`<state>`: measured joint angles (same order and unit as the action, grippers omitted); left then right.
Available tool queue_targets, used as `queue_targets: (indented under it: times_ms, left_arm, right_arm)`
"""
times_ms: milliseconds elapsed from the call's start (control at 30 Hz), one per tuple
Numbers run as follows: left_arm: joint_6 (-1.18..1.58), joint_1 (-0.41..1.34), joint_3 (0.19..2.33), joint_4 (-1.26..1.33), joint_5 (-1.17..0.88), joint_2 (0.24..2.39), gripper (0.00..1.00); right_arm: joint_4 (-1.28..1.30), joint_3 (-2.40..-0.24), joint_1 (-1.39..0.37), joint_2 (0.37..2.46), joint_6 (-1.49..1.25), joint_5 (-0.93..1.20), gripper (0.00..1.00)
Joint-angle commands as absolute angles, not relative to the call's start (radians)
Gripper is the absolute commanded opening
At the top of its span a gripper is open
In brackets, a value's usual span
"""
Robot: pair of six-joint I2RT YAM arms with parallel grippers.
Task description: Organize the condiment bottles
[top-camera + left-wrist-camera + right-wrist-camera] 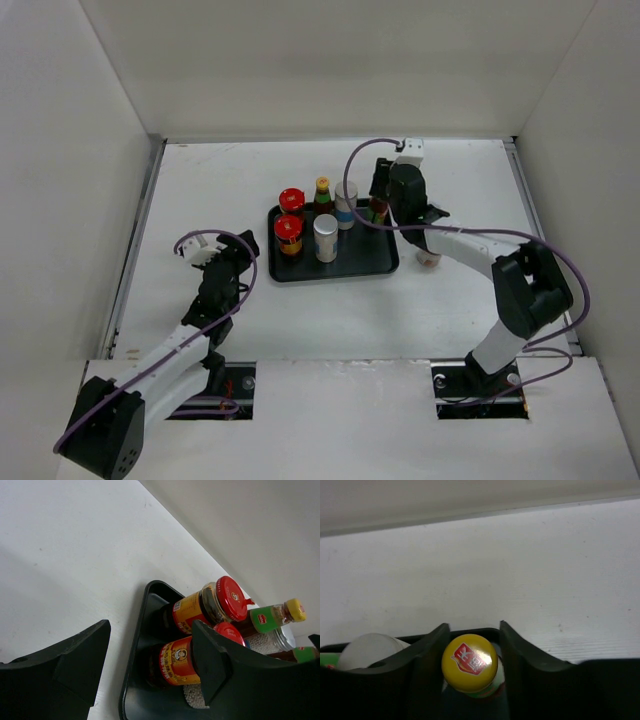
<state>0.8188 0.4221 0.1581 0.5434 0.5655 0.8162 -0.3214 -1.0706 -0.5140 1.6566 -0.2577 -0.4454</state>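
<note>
**Tray Nearly Full, One Jar Still Out**

Two red-lidded jars [291, 198], two white cylinders [326, 237] and a yellow-capped bottle [323, 188] stand in the black tray [330, 277] at mid-frame. The right claw [472, 640] straddles a second yellow-capped bottle [470, 662] at the tray's upper right corner (pinching it or not, I cannot tell). The left claw [150, 635] hangs open and empty, left of the tray. Left to do, I judge: a small jar [428, 261] stands on the worktop [300, 320] just right of the tray.

Black rectangular tray [372, 263] sits mid-bench, long side running left-right, rounded corners, raised rim. White matte bench [300, 320], a few small dark specks. Plain white enclosure walls [330, 60] on left, back and right.
</note>
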Motion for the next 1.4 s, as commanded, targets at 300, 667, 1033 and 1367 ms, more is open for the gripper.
queue_targets:
  times_ms: [300,667,1033,1367]
  left_arm:
    - [0.819,0.426,0.153,0.6,0.554,0.825,0.65]
    - [0.825,0.419,0.15,0.6,0.543,0.822,0.65]
    - [0.828,0.418,0.146,0.607,0.534,0.816,0.65]
    - [0.831,0.423,0.155,0.615,0.526,0.85,0.66]
  right_arm:
    - [-0.477,-1.028,-0.576,1.536,-0.258,-0.482,0.89]
    - [-0.361,-0.635,-0.503,1.189,-0.416,-0.727,0.3]
    - [-0.227,-0.771,-0.398,1.432,-0.433,-0.658,0.98]
    - [-0.255,-0.848,-0.354,1.563,-0.422,-0.621,0.79]
